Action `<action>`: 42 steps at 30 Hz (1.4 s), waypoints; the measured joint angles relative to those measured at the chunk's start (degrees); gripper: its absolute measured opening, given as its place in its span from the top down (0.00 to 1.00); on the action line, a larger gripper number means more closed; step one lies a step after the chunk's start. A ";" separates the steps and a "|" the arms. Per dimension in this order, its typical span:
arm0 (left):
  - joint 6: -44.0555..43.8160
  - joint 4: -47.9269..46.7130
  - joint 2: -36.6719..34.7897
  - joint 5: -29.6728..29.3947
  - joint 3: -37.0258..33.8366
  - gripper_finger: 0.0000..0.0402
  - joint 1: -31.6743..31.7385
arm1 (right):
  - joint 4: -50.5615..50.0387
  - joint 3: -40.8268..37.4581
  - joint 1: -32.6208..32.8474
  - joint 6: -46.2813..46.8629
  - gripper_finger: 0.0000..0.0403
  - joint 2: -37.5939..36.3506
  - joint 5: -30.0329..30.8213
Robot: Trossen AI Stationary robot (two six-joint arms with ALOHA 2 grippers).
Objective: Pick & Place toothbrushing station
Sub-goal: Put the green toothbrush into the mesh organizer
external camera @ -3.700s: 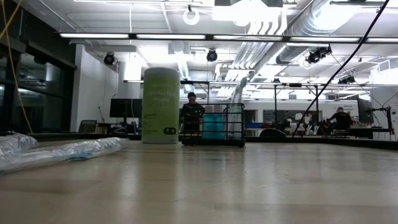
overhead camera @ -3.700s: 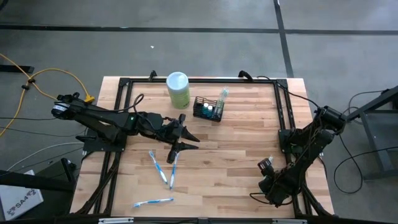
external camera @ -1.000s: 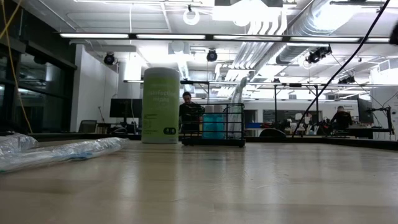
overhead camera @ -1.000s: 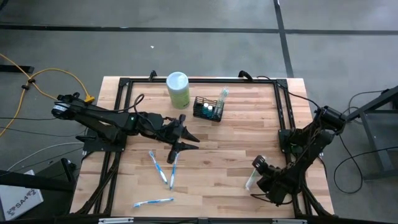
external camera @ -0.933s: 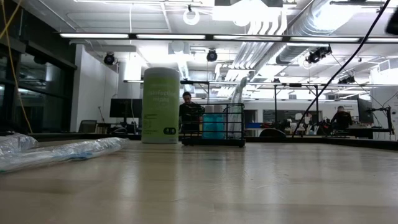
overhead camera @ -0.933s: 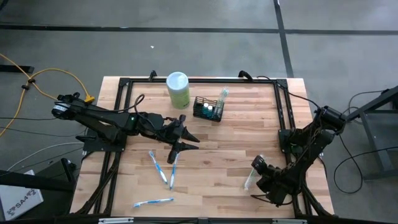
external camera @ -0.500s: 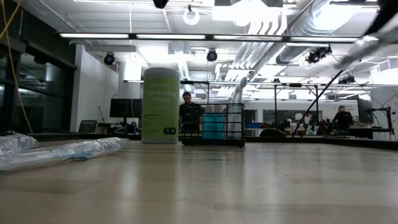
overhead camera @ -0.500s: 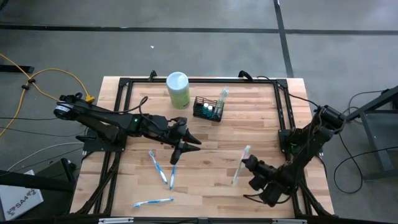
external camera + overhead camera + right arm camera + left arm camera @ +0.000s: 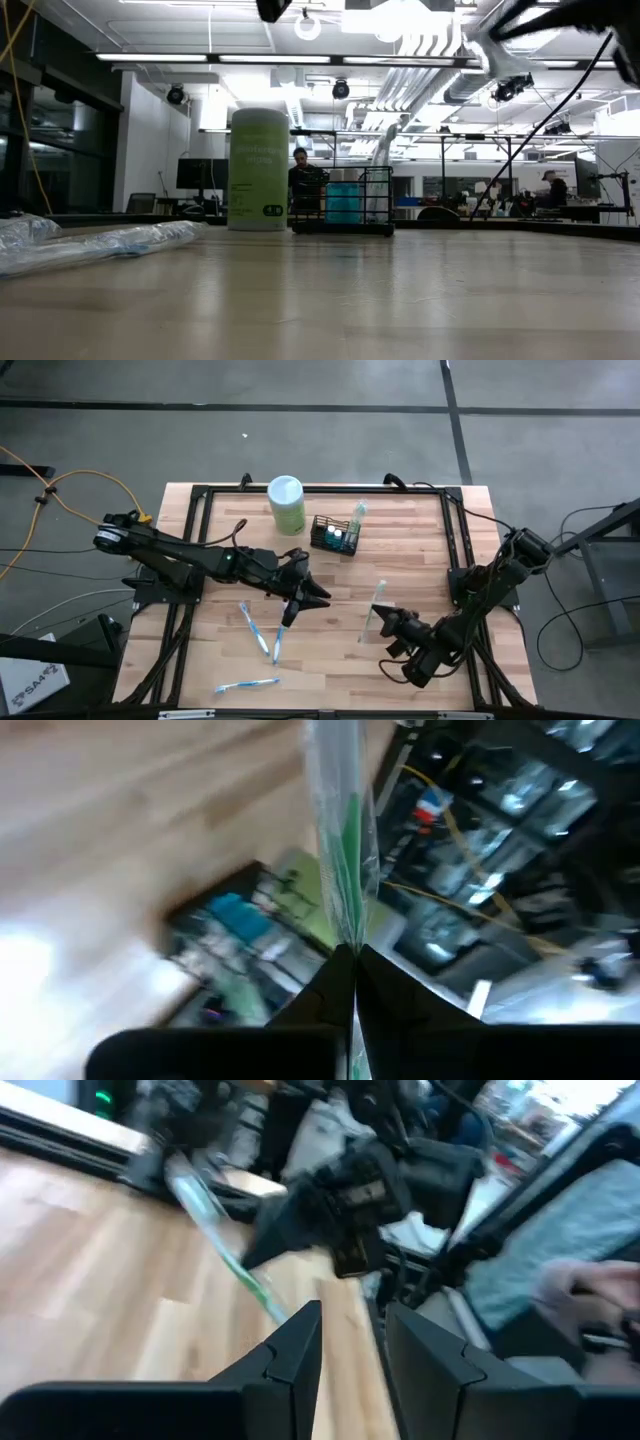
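Observation:
The toothbrushing station (image 9: 335, 535) is a small black wire basket standing at the table's far middle, with bottles and a wrapped item in it; it also shows in the low view (image 9: 345, 200). My right gripper (image 9: 383, 622) hovers over the table's right middle, shut on a clear-wrapped toothbrush (image 9: 374, 605) with green in it (image 9: 340, 840). My left gripper (image 9: 312, 596) hangs open above the table's middle, nothing between its fingers (image 9: 355, 1355). It faces the right gripper and its toothbrush (image 9: 215, 1230). My right gripper pinches the wrapped toothbrush between its two shut fingers around the brush's middle. The fingers come nearly level from the table's near right. One end of the brush sticks out past the fingertips toward the far edge (image 9: 380, 588), lifted clear of the table.
A pale green canister with a white lid (image 9: 286, 503) stands left of the station. Two blue wrapped toothbrushes (image 9: 265, 632) lie in a V below my left gripper, and a third (image 9: 245, 685) lies near the front edge. A black frame (image 9: 200, 495) borders the table.
My right gripper has gone up and toward the table's middle with the wrapped toothbrush and has rolled, so the brush has swung round toward the far edge. My left gripper has shifted a little toward the right edge and rolled, staying open.

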 joint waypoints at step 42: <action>-3.86 24.46 12.83 33.68 -0.01 0.73 9.52 | 48.11 0.11 -9.19 -46.20 0.99 0.00 -9.70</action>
